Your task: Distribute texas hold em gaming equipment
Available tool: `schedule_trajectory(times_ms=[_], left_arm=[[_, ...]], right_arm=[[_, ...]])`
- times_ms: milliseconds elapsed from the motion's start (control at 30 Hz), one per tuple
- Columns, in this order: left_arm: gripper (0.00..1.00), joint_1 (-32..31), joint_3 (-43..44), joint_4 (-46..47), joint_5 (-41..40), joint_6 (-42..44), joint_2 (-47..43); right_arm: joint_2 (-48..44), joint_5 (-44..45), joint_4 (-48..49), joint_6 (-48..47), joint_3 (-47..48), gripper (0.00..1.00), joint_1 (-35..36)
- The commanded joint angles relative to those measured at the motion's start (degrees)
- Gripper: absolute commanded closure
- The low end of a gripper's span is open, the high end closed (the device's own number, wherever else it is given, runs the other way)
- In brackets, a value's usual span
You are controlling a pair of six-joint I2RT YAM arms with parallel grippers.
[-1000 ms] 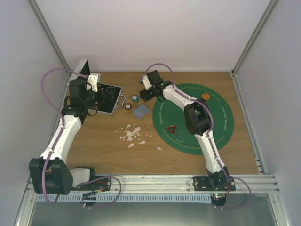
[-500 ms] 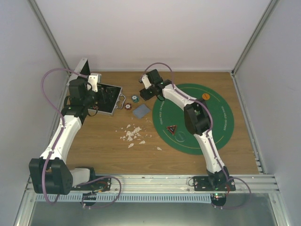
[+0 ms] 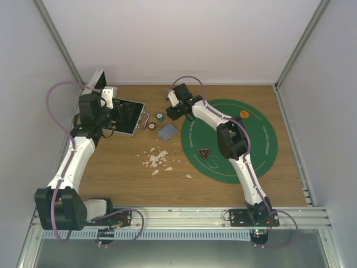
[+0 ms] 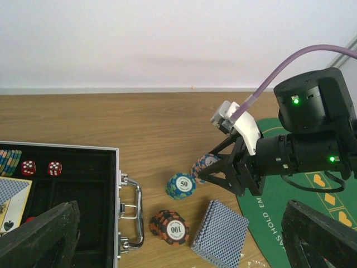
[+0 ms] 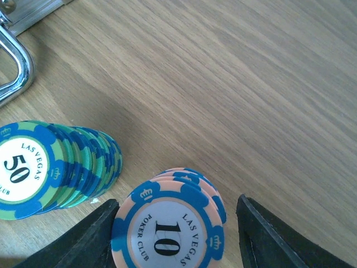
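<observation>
The right gripper [image 5: 175, 223] straddled the 10 chip stack [image 5: 167, 237] — fingers apart, not clamped. The left gripper [image 4: 178, 237] gaped wide above the far-left case [image 4: 83, 190].

Matt wood-grain table [image 5: 251, 84]; glossy chrome handle [image 4: 139, 215]; chips [image 5: 167, 234] perhaps plastic.

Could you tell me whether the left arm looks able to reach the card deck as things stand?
Probably yes: the left pincer hangs open by the case, the card deck lies uncovered just past its handle, and the right pincer straddles the 10 chips farther on.
</observation>
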Motion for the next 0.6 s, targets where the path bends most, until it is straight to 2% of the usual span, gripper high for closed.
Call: schedule_trajectory(times_ms=[0, 200, 567], left_arm=[[0.01, 0.59, 1.39, 2.58, 1.46, -0.96, -0.59], [0.01, 1.01, 1.29, 2.85, 2.01, -1.3, -0.56], [0.01, 2.14, 1.15, 3.35, 3.55, -2.02, -0.04]], right_arm=[[1.62, 0.17, -0.74, -0.48, 1.88, 0.46, 0.55], [1.62, 0.24, -0.65, -0.48, 1.96, 0.53, 0.57], [1.2, 0.19, -0.77, -0.48, 2.75, 0.55, 0.62]])
